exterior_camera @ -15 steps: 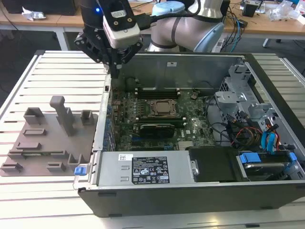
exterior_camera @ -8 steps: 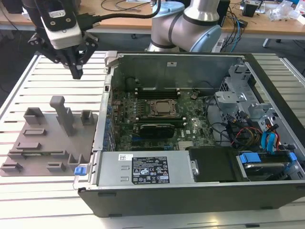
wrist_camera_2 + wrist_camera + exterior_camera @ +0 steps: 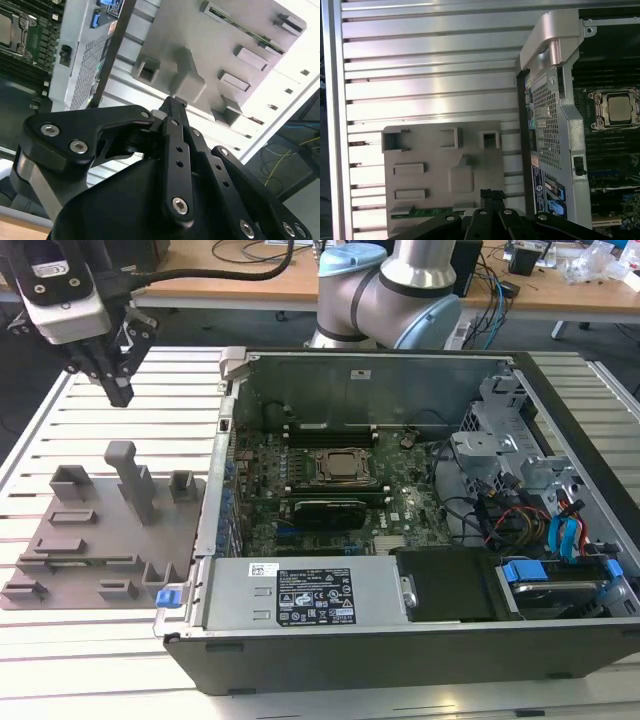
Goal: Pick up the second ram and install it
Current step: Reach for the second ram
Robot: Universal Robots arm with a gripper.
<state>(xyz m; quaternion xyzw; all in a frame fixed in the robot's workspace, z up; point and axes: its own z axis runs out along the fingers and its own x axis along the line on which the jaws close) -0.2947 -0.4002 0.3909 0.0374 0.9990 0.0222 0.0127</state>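
The second ram (image 3: 420, 213) is a slim green stick lying in a slot along one edge of the grey fixture plate (image 3: 435, 170); the second wrist view shows it as a thin green strip (image 3: 240, 27). My gripper (image 3: 120, 395) hangs high above the slatted table, beyond the fixture plate (image 3: 100, 540) at the exterior view's left. Its black fingers (image 3: 172, 102) are pressed together, shut with nothing between them. In the first wrist view the gripper (image 3: 489, 192) shows over the plate's edge, beside the ram's slot.
An open computer case (image 3: 400, 620) fills the exterior view's right, with the CPU socket (image 3: 340, 466), a black card (image 3: 322, 512) and cables inside. A tall grey post (image 3: 125, 475) rises from the fixture plate. The case's metal wall (image 3: 550, 125) stands next to the plate.
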